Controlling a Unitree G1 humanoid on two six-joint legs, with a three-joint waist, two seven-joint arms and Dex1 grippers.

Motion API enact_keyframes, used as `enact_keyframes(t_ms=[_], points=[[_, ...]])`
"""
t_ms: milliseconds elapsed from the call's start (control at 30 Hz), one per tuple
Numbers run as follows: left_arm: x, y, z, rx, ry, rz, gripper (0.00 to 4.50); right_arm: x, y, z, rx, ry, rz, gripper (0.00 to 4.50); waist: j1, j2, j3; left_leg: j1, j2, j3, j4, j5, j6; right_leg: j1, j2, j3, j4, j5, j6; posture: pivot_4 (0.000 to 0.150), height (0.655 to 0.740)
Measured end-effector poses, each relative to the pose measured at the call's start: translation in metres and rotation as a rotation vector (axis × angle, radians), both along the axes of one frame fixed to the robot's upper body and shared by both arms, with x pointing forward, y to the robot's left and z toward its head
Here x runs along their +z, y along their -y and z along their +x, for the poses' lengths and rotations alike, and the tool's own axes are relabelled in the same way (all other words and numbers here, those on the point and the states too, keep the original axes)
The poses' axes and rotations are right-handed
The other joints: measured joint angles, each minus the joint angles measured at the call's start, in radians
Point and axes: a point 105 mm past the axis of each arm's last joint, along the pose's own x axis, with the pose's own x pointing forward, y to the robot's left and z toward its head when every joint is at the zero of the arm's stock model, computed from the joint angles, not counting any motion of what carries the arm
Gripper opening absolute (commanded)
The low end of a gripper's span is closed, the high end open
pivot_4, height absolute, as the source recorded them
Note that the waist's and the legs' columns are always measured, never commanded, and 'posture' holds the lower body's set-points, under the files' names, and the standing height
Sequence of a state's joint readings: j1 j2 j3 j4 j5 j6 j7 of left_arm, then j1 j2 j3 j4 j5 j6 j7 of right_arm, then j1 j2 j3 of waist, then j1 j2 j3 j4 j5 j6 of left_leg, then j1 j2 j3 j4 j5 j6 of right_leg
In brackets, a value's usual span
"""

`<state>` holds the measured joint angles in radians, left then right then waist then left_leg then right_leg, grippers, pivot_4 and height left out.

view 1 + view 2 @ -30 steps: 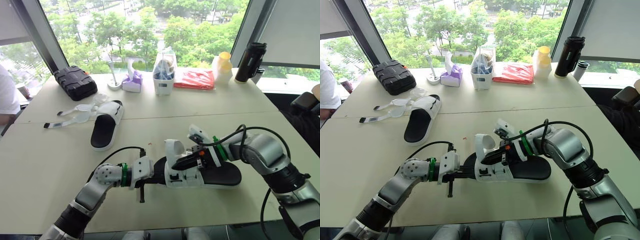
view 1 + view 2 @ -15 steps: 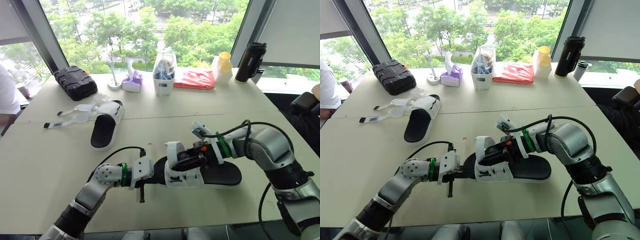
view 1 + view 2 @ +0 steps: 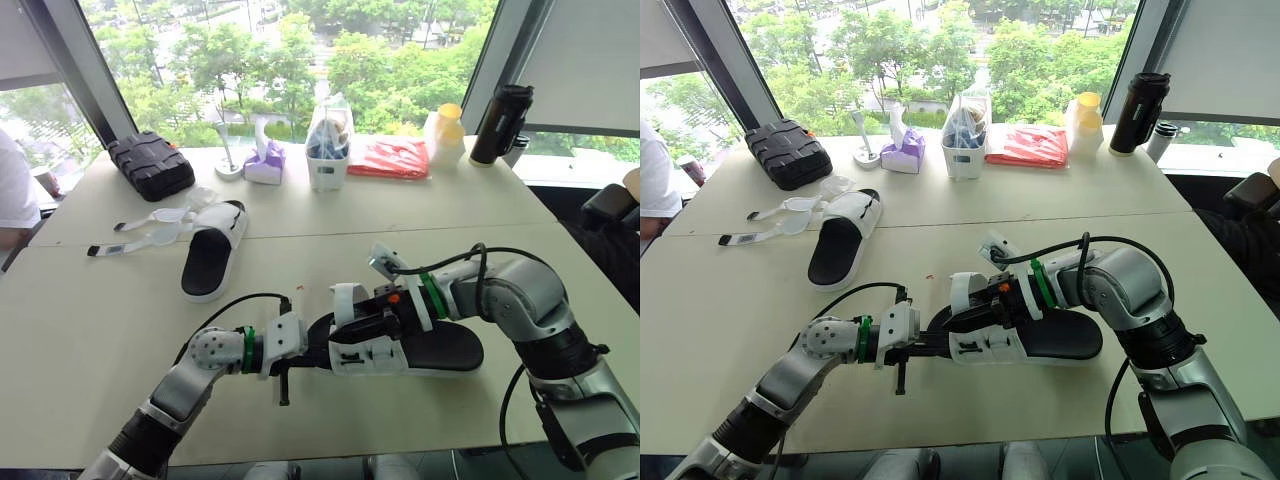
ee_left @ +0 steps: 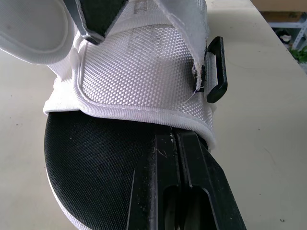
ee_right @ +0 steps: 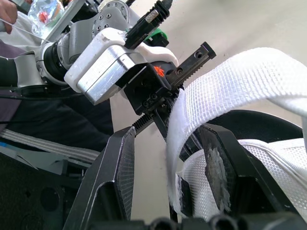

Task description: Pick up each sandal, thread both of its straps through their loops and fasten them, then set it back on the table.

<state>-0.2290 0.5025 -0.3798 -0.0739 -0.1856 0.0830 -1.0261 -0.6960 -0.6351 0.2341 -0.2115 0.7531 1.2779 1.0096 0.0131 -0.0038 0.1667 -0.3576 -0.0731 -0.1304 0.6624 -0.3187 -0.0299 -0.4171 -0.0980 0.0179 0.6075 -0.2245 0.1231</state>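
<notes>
**Strap straddled, toe touched**

In its wrist view the right gripper [image 5: 168, 158] is spread astride the white strap [image 5: 230, 81]. The left wrist view shows the left gripper [image 4: 178, 143] resting shut on the toe of the sandal [image 3: 440, 350], which lies on the worktop [image 3: 100, 320]. The right gripper has edged toward the left one.

Table [image 3: 90, 330] holding sandals, clutter.
Near sandal [image 3: 440, 350] is lying in front, far sandal [image 3: 212, 255] further left; case [image 3: 151, 165], tissue box [image 3: 264, 163], red packet [image 3: 388, 158], flask [image 3: 500, 125] are lining the back edge.

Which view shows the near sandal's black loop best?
Left wrist view: the loop is close and clear on the sandal's side. The eye views make it too small to tell; the right wrist view shows a strap.
</notes>
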Motion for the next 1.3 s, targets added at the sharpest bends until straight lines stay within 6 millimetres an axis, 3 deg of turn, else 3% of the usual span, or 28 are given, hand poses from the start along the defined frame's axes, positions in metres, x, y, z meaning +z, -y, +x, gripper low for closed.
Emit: enact_keyframes(t_ms=[100, 867, 1300], points=[[0.0, 0.0, 0.0, 0.001, 0.0, 0.0, 0.0, 0.001, 0.0, 0.0, -0.004, 0.001, 0.006, 0.03, 0.0, 0.0, 0.0, 0.0, 0.0, 0.0, 0.0, 0.0, 0.0, 0.0, 0.0, 0.0, 0.0, 0.0, 0.0, 0.15, 0.74], [0.0, 0.0, 0.0, 0.0, 0.0, 0.0, 0.0, 0.006, -0.001, -0.006, 0.019, -0.161, 0.0, 0.03, 0.0, 0.0, 0.0, 0.0, 0.0, 0.0, 0.0, 0.0, 0.0, 0.0, 0.0, 0.0, 0.0, 0.0, 0.0, 0.15, 0.74], [0.0, 0.0, 0.0, 0.001, 0.0, 0.0, 0.0, -0.005, -0.001, 0.011, -0.026, -0.025, -0.029, 0.03, 0.0, 0.0, 0.0, 0.0, 0.0, 0.0, 0.0, 0.0, 0.0, 0.0, 0.0, 0.0, 0.0, 0.0, 0.0, 0.15, 0.74]])
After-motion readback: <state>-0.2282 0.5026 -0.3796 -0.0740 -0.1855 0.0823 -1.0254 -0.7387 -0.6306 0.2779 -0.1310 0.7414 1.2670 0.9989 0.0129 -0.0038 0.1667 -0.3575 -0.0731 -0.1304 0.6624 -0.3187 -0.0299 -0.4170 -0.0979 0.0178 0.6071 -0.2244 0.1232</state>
